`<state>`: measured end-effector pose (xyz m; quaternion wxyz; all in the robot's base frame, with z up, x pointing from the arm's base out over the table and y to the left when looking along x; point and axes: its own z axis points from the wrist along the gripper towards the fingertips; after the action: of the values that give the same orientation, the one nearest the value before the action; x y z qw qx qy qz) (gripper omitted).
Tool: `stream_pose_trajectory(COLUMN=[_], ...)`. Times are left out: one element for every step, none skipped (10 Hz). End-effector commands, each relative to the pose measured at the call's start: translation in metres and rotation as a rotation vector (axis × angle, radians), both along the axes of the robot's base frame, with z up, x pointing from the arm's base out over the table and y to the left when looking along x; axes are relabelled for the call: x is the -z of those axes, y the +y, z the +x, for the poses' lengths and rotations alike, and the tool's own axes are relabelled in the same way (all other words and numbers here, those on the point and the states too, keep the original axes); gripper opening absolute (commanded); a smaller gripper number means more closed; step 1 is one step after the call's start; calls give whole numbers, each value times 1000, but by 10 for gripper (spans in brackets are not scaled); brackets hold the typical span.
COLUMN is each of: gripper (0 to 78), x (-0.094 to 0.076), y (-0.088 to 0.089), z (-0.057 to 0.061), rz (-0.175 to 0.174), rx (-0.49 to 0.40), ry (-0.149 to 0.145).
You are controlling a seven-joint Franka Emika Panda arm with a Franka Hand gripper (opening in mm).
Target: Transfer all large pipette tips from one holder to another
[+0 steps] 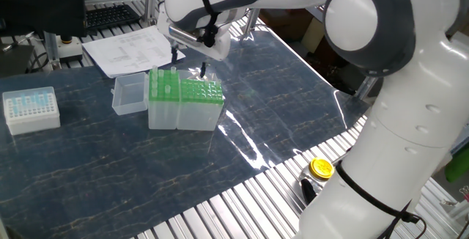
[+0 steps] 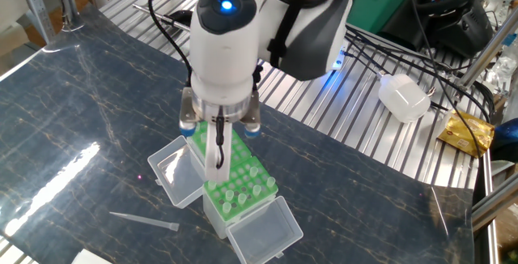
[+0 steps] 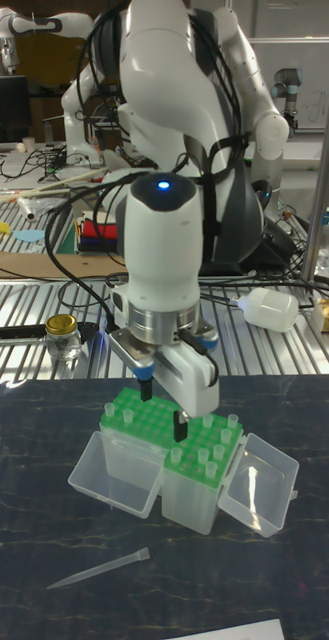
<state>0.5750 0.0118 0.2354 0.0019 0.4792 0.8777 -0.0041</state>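
The jaws stand open with nothing visible between them, pointing straight down just above the two green-topped boxes. This posture suits coming down over one upright tip rather than carrying one. In the tall fixed view one dark fingertip [image 3: 144, 387] hangs over the wider holder [image 3: 132, 418], and the other hangs close to the seam with the taller rack [image 3: 196, 480]. That rack touches the holder at about its 4 o'clock. Keeping the boxes side by side probably keeps each carry short. Their clear lids [image 3: 259, 490] are folded outward, leaving both grids open from above. Of the large pipette tips [image 3: 227, 421], a cluster already stands upright in the taller rack. A couple remain at the wider holder's 9 o'clock corner, so the transfer looks well along but unfinished. One more tip [image 3: 96, 571] lies flat on the bench [image 3: 44, 520] at roughly 7 o'clock from the boxes. It seems dropped and would be awkward to pinch lying down. The next grasp calls for centring on a thin, slippery cone without nudging its neighbours.
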Motion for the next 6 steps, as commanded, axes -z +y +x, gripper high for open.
stream_pose_trajectory(gripper=[775, 775, 775, 775, 775, 775], x=[-4, -2, 3, 6, 7, 8], y=[-8, -11, -17, -22, -26, -28], z=[-7, -11, -15, -17, -18, -19], rz=[-1, -3, -5, -3, -3, -1], rx=[-8, -7, -15, -22, -25, -25], ry=[-2, -3, -8, -10, -11, -11])
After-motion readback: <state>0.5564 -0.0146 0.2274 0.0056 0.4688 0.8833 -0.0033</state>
